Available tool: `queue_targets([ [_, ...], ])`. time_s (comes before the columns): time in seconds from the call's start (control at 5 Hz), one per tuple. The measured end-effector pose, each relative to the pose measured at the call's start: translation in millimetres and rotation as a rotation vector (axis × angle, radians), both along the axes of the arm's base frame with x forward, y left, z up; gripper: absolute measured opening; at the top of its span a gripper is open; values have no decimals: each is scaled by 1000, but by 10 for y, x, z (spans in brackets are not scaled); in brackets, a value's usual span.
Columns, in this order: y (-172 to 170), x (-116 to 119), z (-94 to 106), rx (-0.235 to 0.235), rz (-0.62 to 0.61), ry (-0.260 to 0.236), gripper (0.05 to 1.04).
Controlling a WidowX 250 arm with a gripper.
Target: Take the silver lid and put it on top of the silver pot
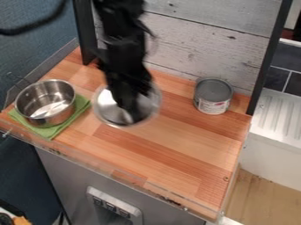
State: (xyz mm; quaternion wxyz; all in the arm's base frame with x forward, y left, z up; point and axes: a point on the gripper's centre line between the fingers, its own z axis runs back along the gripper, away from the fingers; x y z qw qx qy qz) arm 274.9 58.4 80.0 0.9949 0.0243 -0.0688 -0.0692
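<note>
Worktop: a surface of reddish-brown wood strips (176, 140), set slantwise, with a small round mark near its right front corner.
Back wall: pale, weathered boards (194, 39) between a black left post (87, 39) and a black right post (270, 57).
Room: a dark blue wall (35, 57) on the left; on the right, dark tiles (285, 81) above a white ribbed drainer (279, 114), with a wooden floor (253, 200) below.
Below the front: a grey cabinet (64, 176) with a paler control panel (111, 204).
Silver pot: upright on a green cloth (81, 109) at the worktop's left side, its open mouth upward; the pot (59, 116) shows shiny metal and bright reflections inside, and whether it holds anything I cannot tell.
Tin: a grey tin (211, 106) with a pale label stands upright near the back, toward the right post.
Silver lid: the lid (106, 105) is right of the pot and apart from it, directly under the gripper (135, 115), which partly hides it.
Jaws: dark and blurred over the lid; whether they are apart, together or clamped on it I cannot tell.
Edges: a clear rail (117, 176) runs along the front; the cloth's front corner lies near it.
Spacing: wood shows between lid and cloth, with a wider stretch between lid and tin.
</note>
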Motion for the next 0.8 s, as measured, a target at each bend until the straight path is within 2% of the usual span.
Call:
queue_targets([
  [0.2, 475, -126, -44, 26, 130, 19, 282],
  [0.4, 953, -189, -211, 27, 236, 69, 282],
  [0.6, 1277, -243, -261, 50, 289, 83, 282],
  [0.8, 1455, -265, -322, 64, 329, 96, 282],
])
